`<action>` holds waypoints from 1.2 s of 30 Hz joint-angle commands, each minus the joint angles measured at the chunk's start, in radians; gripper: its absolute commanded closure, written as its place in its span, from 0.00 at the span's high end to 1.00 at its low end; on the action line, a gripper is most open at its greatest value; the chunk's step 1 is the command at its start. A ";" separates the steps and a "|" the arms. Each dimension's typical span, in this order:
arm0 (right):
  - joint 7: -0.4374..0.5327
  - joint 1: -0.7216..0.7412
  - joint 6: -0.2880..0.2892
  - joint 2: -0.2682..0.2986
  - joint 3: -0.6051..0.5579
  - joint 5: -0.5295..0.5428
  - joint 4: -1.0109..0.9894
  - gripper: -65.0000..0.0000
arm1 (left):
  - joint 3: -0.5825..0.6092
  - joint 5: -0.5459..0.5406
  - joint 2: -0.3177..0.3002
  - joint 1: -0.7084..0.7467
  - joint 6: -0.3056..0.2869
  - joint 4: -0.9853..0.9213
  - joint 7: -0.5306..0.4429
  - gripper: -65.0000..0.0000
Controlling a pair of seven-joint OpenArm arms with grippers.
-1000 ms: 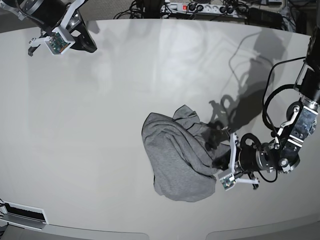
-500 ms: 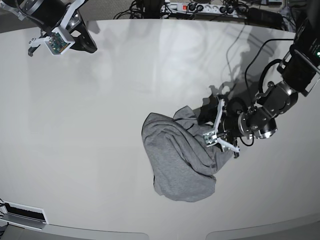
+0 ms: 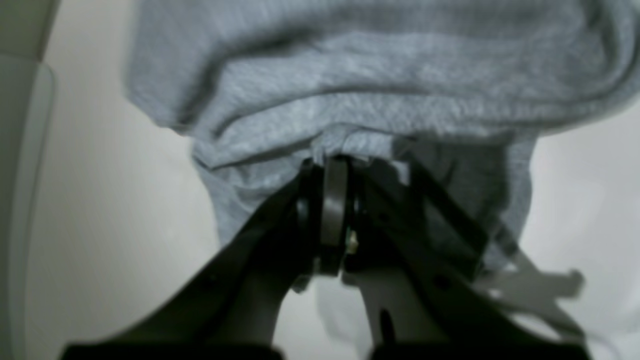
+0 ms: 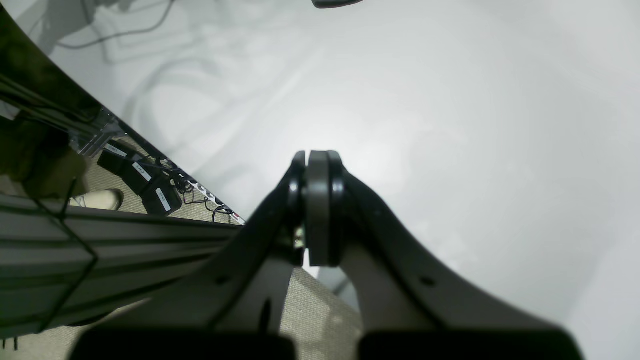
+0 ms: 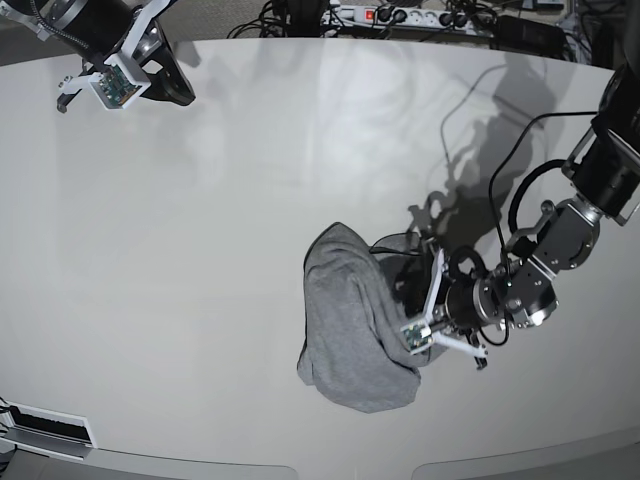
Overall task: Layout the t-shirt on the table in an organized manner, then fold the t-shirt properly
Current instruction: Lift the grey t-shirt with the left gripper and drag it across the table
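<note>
The heather-grey t-shirt [image 5: 352,325] lies bunched in a tall crumpled heap on the white table [image 5: 200,250], right of centre. No lettering shows. My left gripper [image 5: 403,297] is at the heap's right side, partly tucked into the cloth. In the left wrist view the left gripper [image 3: 332,162] is shut on a fold of the t-shirt [image 3: 350,90], with the table [image 3: 100,225] below. My right gripper [image 5: 180,88] hovers at the far left corner. In the right wrist view the right gripper [image 4: 317,160] is shut and empty above the bare table [image 4: 450,125].
A power strip [image 5: 400,15] and cables lie beyond the table's far edge. The left arm's cables [image 5: 520,200] loop over the table at the right. A white bracket [image 5: 45,430] sits at the front left edge. Floor and plugs [image 4: 150,187] show past the table edge.
My left gripper has moved down with the shirt edge in it. The shirt has been pushed into a narrower, taller heap shifted slightly right. The right arm has not moved.
</note>
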 commanded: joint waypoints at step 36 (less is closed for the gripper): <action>0.054 -0.005 -0.106 0.006 0.004 -0.192 0.015 0.00 | -0.092 -0.433 -0.141 -0.674 0.098 0.224 0.274 0.00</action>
